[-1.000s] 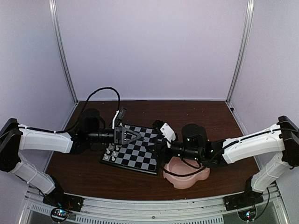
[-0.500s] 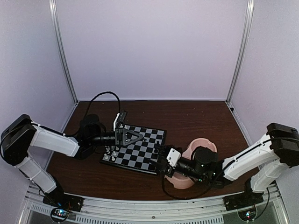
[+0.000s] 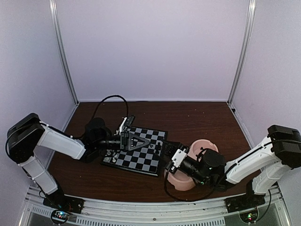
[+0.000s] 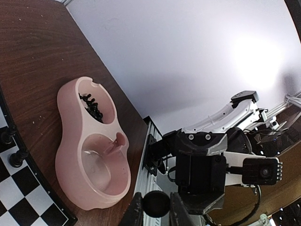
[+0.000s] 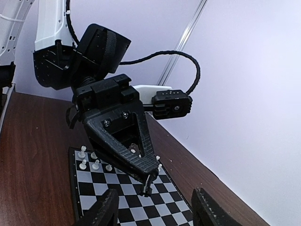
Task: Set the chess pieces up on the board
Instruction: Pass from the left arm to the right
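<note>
The board [image 3: 141, 157] lies in mid-table, with white chess pieces [image 3: 111, 153] grouped at its near-left corner. My left gripper [image 3: 151, 142] reaches over the board's right half, shut on a black chess piece [image 4: 156, 203]. In the right wrist view that black piece [image 5: 147, 186] hangs just above a square, under the left gripper [image 5: 150, 178], with white pieces [image 5: 89, 159] behind it. My right gripper [image 3: 166, 149] sits low at the board's right edge, facing the left one. It is open [image 5: 155, 195] with nothing between its fingers [image 5: 107, 211].
A pink double-bowl dish [image 3: 207, 144] stands right of the board, under the right arm. Its far bowl holds several loose black pieces [image 4: 92, 106]; its near bowl [image 4: 101, 162] looks empty. Two black pieces [image 4: 12, 149] stand on the board's edge by the dish.
The right arm has pulled back from over the board and dropped low beside the dish, its jaws a little wider. The left gripper has moved slightly right over the board with its black piece.
</note>
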Robot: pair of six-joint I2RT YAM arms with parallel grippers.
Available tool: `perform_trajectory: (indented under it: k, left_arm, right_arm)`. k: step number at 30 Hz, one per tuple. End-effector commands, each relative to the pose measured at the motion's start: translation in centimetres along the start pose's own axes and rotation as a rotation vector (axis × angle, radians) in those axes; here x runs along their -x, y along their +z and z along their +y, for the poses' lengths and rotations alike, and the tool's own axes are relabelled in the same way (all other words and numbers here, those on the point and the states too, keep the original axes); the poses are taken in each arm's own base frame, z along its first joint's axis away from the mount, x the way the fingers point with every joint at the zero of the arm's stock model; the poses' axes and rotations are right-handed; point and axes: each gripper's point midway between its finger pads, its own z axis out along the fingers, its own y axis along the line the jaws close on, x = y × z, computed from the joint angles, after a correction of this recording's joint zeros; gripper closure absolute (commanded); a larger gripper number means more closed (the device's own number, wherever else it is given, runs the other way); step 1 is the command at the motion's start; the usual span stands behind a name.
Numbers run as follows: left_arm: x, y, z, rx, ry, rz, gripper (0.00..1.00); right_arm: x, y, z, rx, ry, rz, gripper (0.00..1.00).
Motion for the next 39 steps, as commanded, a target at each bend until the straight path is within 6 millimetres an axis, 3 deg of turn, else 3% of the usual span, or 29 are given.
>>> perform_trajectory:
  k: [1, 15, 39]
  left_arm:
    - [0.7, 0.6, -2.0, -0.089, 0.046, -0.005, 0.97]
    - [0.0, 1.5, -2.5, -0.113, 0.033, 0.027, 0.97]
    - [-0.8, 2.3, -2.7, -0.125, 0.032, 0.075, 0.97]
  right_arm:
    - [-0.3, 0.1, -0.1, -0.018, -0.033, 0.021, 0.46]
    - [-1.3, 0.8, 0.7, 0.004, -0.065, 0.066, 0.53]
    - [-1.5, 1.1, 0.3, -0.021, -0.063, 0.084, 0.71]
